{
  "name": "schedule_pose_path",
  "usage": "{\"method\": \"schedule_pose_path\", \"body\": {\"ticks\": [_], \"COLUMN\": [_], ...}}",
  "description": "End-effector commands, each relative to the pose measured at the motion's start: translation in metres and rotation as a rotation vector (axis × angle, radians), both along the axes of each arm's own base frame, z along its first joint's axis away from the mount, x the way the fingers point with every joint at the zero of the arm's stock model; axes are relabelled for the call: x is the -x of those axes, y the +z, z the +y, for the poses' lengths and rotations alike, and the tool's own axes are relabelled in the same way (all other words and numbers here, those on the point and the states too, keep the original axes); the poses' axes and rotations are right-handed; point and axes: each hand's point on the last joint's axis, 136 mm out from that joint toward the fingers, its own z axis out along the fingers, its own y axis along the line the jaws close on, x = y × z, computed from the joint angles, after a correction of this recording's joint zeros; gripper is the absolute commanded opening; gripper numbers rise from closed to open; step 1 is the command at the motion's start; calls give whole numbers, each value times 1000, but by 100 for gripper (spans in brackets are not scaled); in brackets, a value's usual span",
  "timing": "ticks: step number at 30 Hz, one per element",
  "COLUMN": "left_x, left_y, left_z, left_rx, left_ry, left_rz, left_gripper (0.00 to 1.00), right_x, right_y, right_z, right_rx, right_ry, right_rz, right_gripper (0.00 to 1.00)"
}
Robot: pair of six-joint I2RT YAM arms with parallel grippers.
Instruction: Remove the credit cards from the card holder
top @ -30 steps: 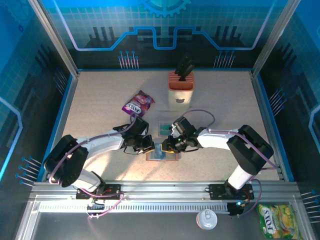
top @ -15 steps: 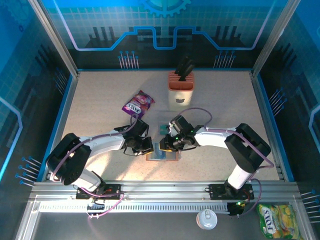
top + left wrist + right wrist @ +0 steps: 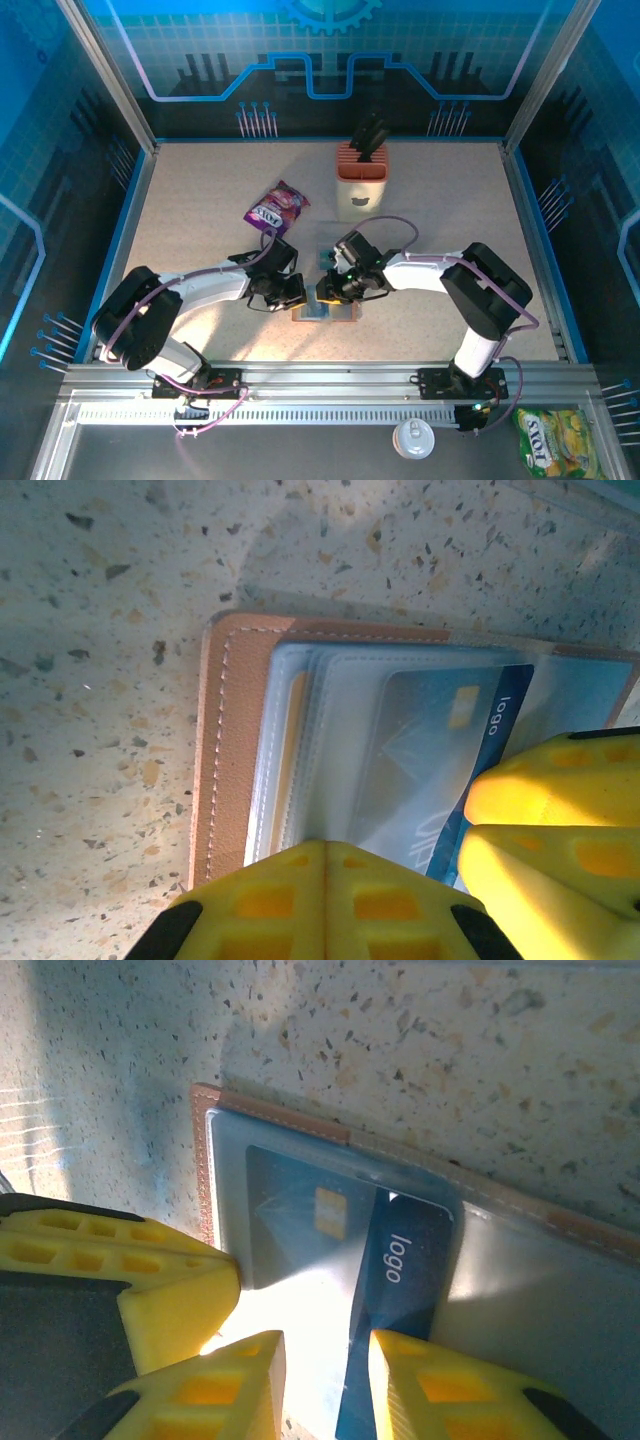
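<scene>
Right wrist view: your part-open right gripper (image 3: 322, 1370) straddles the thin, slick credit card (image 3: 400, 1310) at its protruding edge; the closed left gripper (image 3: 400, 870) pins the card holder (image 3: 235, 740).

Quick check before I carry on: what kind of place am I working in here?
Likely a robot test cell, not a home: speckled tabletop fenced by aluminium framing and blue printed walls, with props like a knife block.

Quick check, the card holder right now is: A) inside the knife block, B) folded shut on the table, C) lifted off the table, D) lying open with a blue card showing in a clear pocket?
D: the card holder lies open flat on the table, and a blue credit card marked "logo" shows through its clear pocket.
</scene>
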Motion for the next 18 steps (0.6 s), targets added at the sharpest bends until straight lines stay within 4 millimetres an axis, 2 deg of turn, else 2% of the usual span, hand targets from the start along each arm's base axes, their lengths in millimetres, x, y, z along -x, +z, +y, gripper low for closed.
{"method": "schedule_pose_path", "body": {"ticks": [1,8,18], "left_x": [6,-1,-5], "left_y": [-4,12,19], "left_z": [7,3,-9], "left_rx": [-18,-2,60], "left_ry": [-9,-9,-16], "left_rz": [16,-13,-29], "left_gripper": [7,7,7], "right_x": [2,1,1], "right_y": [4,17,14], "right_z": [6,0,-12], "right_rx": [-4,2,18], "right_ry": [25,24,2], "right_rz": [-9,-44,-47], "right_gripper": [30,30,30]}}
